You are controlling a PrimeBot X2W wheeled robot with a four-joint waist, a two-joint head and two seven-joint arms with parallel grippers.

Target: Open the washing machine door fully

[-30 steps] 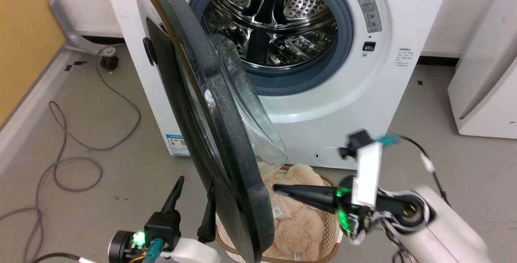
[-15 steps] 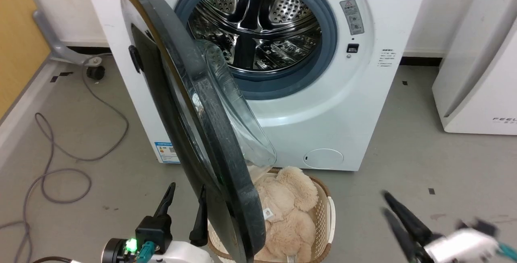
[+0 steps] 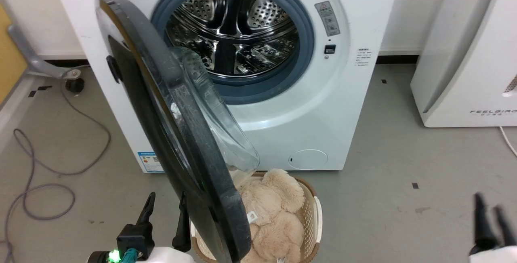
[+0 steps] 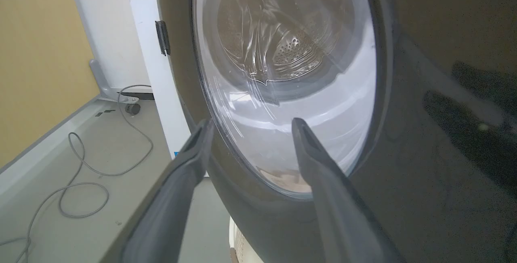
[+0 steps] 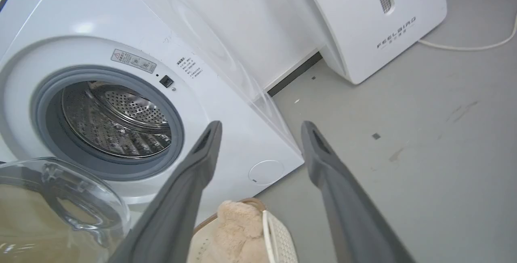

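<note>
1. Position of washing machine door [image 3: 190, 142], large round glossy black disc with bulging clear glass bowl: stood partly open, hinged at left front edge of white front-loading machine [image 3: 355, 32], lower rim above pale woven basket [image 3: 317, 218] of beige plush toy [image 3: 266, 210].
2. On left gripper [image 3: 165, 208]: long dark fingers spread apart, grasped nothing, hovered just beside door's black outer face; contact could not be told.
3. On right gripper [image 3: 489, 210]: fingers spread too, empty, above grey floor [image 3: 383, 198], well apart from door.

Bright even light, soft shadows, wrist views warped
</note>
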